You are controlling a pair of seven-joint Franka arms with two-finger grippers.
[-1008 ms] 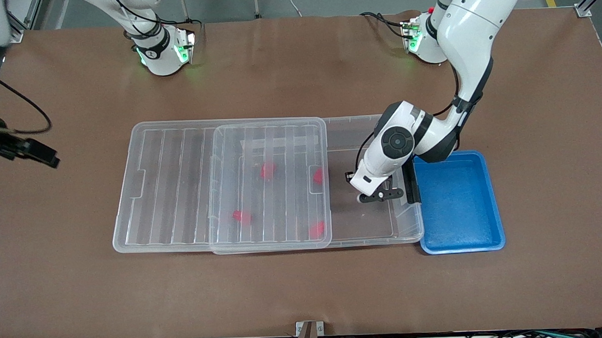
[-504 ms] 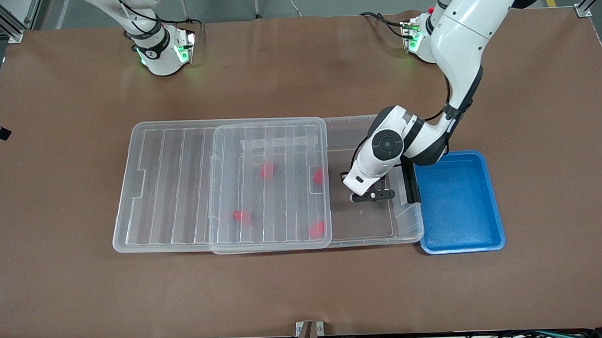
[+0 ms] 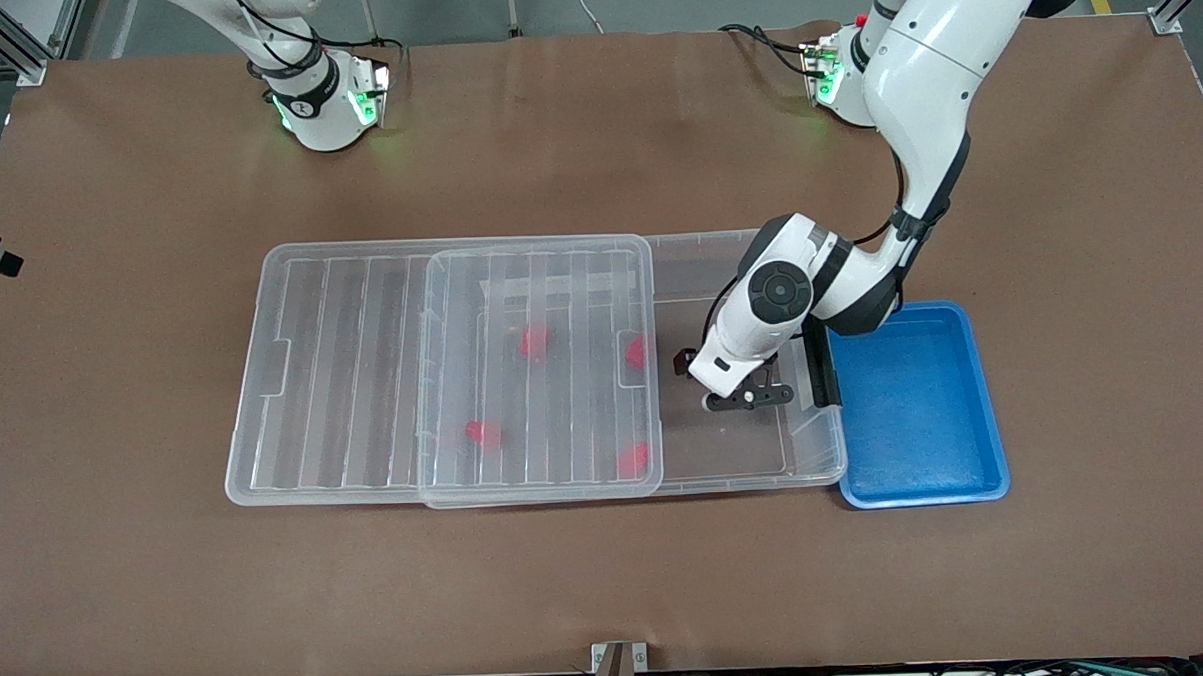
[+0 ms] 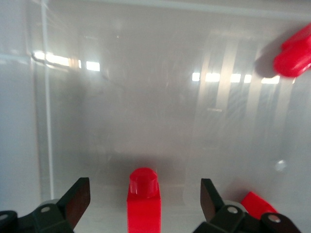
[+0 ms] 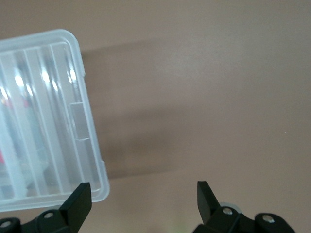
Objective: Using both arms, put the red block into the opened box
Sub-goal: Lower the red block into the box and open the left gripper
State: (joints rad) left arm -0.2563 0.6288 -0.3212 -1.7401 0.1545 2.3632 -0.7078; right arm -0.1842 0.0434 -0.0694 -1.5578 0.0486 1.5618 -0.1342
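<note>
The right hand [image 5: 143,194] moves with fingers spread wide and empty over bare brown worktop [image 3: 610,578], beside the corner of the ribbed clear lid [image 3: 343,387] at the right arm's end. The lid lies partly over the box [image 3: 816,451] in mid-frame; four other red blocks [image 3: 535,340] show through it. The left hand [image 3: 749,398] is down in the box's uncovered end, fingers wide apart, with the red block [image 4: 144,204] standing on the box floor between them, untouched. A blue tray [image 3: 974,405] sits just beside the box.
</note>
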